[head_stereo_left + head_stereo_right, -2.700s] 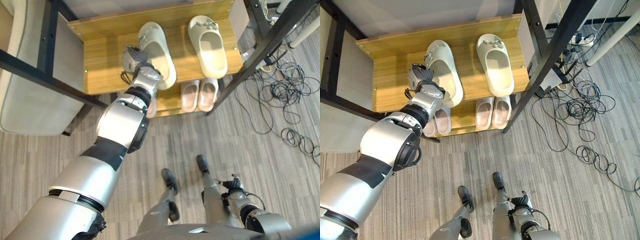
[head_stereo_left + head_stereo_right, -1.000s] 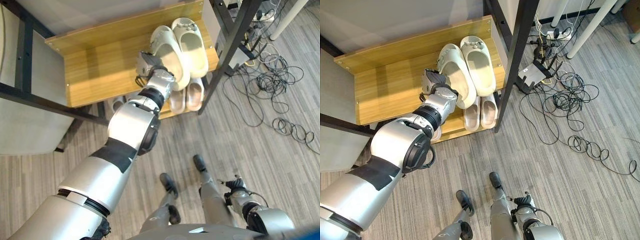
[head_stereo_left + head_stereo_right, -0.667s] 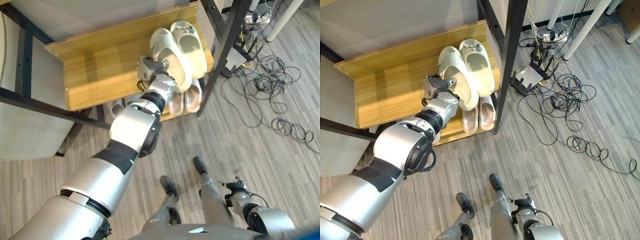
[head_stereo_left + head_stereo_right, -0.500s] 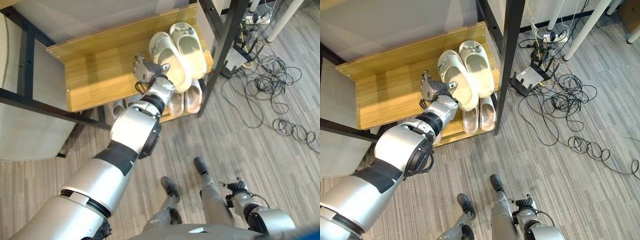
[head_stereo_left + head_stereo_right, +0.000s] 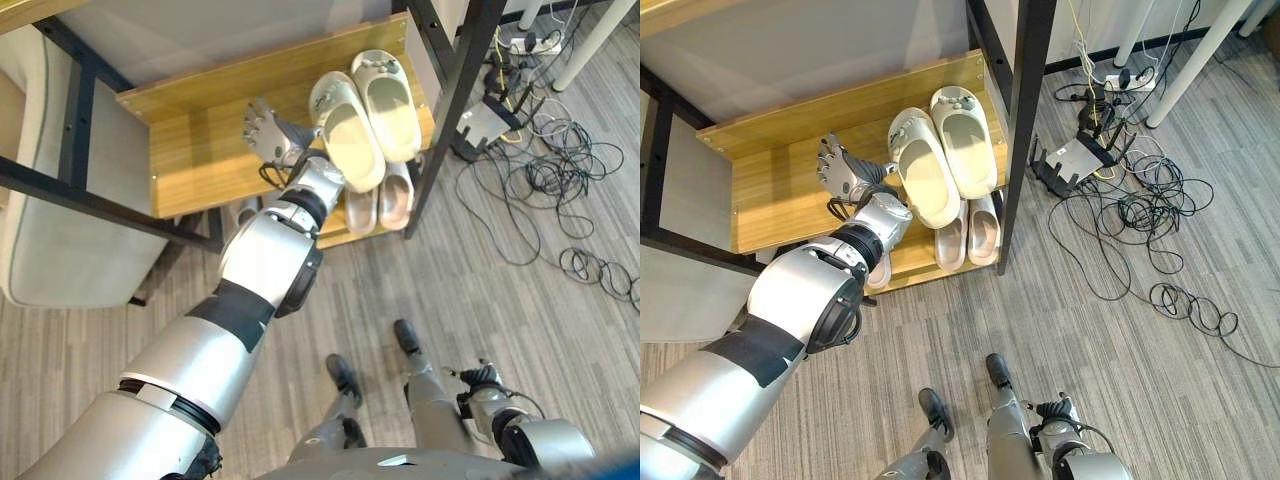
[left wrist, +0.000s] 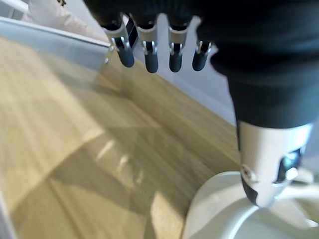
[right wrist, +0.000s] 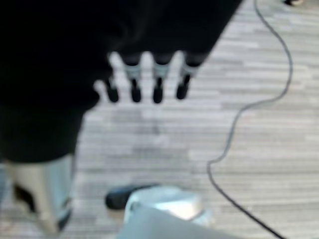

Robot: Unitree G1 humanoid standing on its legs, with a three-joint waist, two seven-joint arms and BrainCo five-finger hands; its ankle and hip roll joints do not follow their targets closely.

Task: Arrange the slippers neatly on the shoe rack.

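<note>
Black frame post (image 5: pixel 1023 120) stands just beside cream slippers (image 5: pixel 940 155).

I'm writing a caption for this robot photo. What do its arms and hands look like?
The left arm is built of rounded silver-grey shells with black bands at the joints and a dark disc at the elbow. The left hand has a dark ribbed cover at the base of its thumb, silver fingers with dark tips and a thumb set apart. The right hand shows the same dark cover and dark-tipped silver fingers.
</note>
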